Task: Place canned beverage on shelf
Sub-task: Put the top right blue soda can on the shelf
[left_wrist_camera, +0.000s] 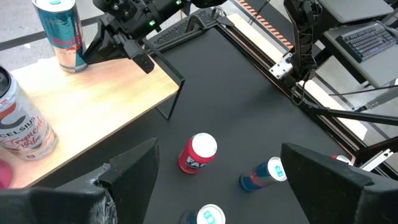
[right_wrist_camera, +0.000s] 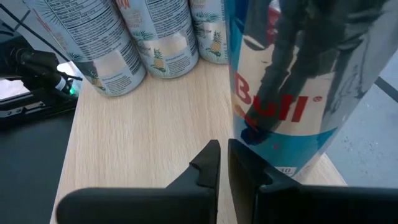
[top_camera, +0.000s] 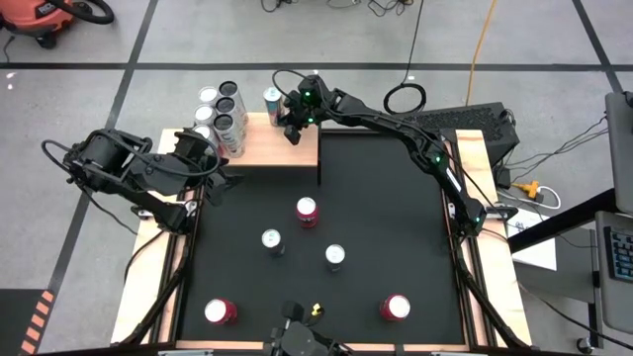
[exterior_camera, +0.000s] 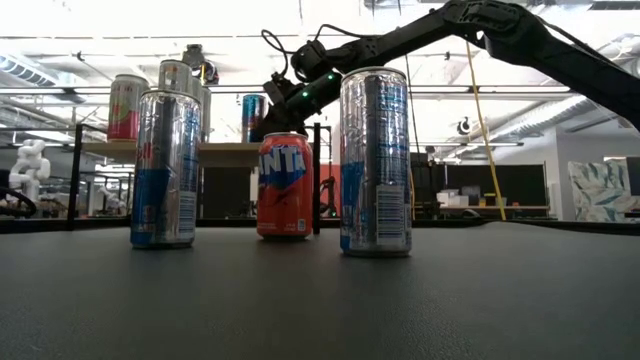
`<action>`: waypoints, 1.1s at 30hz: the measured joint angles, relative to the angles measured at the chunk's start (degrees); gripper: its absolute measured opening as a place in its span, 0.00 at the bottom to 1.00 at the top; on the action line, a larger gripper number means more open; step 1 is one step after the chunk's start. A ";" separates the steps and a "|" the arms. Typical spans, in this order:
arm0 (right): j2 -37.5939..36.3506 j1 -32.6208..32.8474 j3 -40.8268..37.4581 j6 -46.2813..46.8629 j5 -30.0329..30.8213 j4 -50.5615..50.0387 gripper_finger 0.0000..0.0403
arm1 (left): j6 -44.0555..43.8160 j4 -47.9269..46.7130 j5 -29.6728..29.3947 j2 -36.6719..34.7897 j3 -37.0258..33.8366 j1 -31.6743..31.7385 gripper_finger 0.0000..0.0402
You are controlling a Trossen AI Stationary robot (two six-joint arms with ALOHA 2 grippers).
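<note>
Here, the right gripper (top_camera: 294,132) is being held over the shelf (top_camera: 282,148), with its two fingers (right_wrist_camera: 208,165) pressed together and nothing clasped between them. In the right wrist view, the closed fingertips are being shown just above the pale wood, right beside the foot of a blue and silver Red Bull can (right_wrist_camera: 298,87); whether they are touching it cannot be told. That can (top_camera: 271,99) is being seen standing upright on the shelf at its back edge, just beside the gripper.

Farther along the same shelf, a cluster of light-coloured cans (top_camera: 226,117) with a pineapple print is being kept upright at the shelf's left end, apart from the Red Bull can.

The left gripper (top_camera: 213,163) is being held near the left end of the shelf, at the edge of the black tabletop (top_camera: 396,227), with its fingers (left_wrist_camera: 134,168) spread wide and nothing between them.

On the tabletop, well apart from the shelf, several cans are being left standing: a red can (top_camera: 307,211) nearest the shelf, two silver and blue cans (top_camera: 272,240) and (top_camera: 335,256) behind it towards the front, and two more red cans (top_camera: 220,311) and (top_camera: 396,307) near the front corners. In the low view, the orange Fanta can (exterior_camera: 284,186) is being framed between the two tall silver cans, with the shelf raised on thin black supports behind them.
</note>
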 joint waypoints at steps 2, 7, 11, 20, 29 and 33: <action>-0.15 0.00 0.00 -0.06 -0.10 -0.14 0.02 | -0.04 0.00 0.00 0.00 0.00 -0.02 0.84; -2.67 -0.04 -0.02 -1.01 -0.24 -4.20 0.02 | -0.17 0.02 0.00 0.00 0.00 0.00 0.84; -4.65 -0.30 0.00 -3.51 -0.13 -9.17 0.02 | -0.15 0.00 -0.28 0.21 0.02 -0.02 0.84; -4.63 -1.62 -0.02 -4.09 4.77 -9.99 0.02 | 1.32 0.04 -0.31 0.72 0.02 0.00 0.84; -2.96 -2.08 -0.02 -1.55 4.31 -5.55 0.02 | 1.33 0.04 -0.28 0.70 0.02 0.00 0.84; -2.92 -2.08 -0.02 -1.46 4.27 -4.75 0.02 | 1.29 0.04 -0.28 0.70 0.02 -0.02 0.84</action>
